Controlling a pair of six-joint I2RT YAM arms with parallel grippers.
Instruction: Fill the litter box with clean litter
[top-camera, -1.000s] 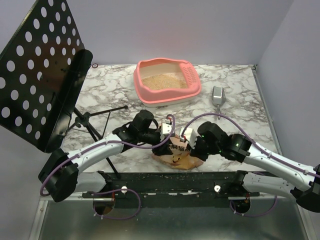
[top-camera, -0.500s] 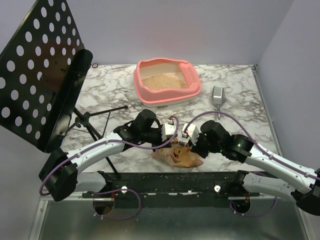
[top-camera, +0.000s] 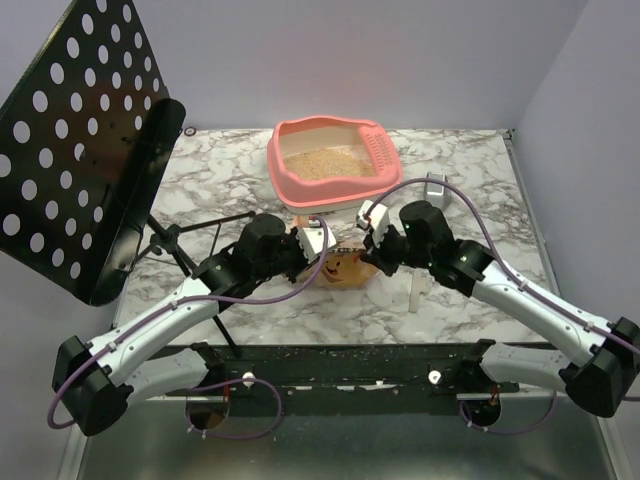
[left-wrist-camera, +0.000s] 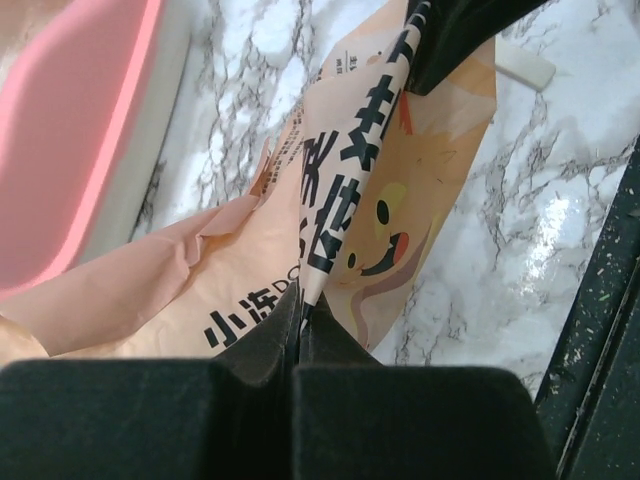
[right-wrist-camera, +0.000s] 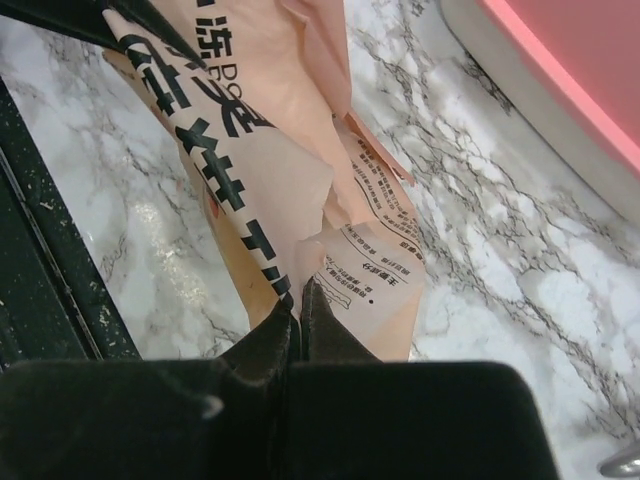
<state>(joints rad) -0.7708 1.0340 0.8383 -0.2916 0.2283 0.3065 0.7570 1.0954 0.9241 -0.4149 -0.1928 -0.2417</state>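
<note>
The pink litter box (top-camera: 285, 182) stands at the back middle of the marble table, with tan clean litter (top-camera: 325, 163) covering its floor. A tan paper bag (top-camera: 343, 266) with dark print and a cartoon face hangs off the table just in front of the box, stretched between both arms. My left gripper (top-camera: 318, 248) is shut on the bag's left edge (left-wrist-camera: 318, 262). My right gripper (top-camera: 366, 250) is shut on the bag's other edge (right-wrist-camera: 330, 262). The box's pink rim shows at the left of the left wrist view (left-wrist-camera: 95, 150) and at the top right of the right wrist view (right-wrist-camera: 575, 85).
A black perforated music stand (top-camera: 75, 150) leans over the table's left side, its tripod legs (top-camera: 185, 255) spread on the marble. A silver scoop (top-camera: 436, 184) lies right of the box, partly behind my right arm. A black rail (top-camera: 340, 365) runs along the near edge.
Both grippers lifted the bag from the table near the front edge and carried it back toward the litter box. The left gripper closed on the bag's edge during this second.
</note>
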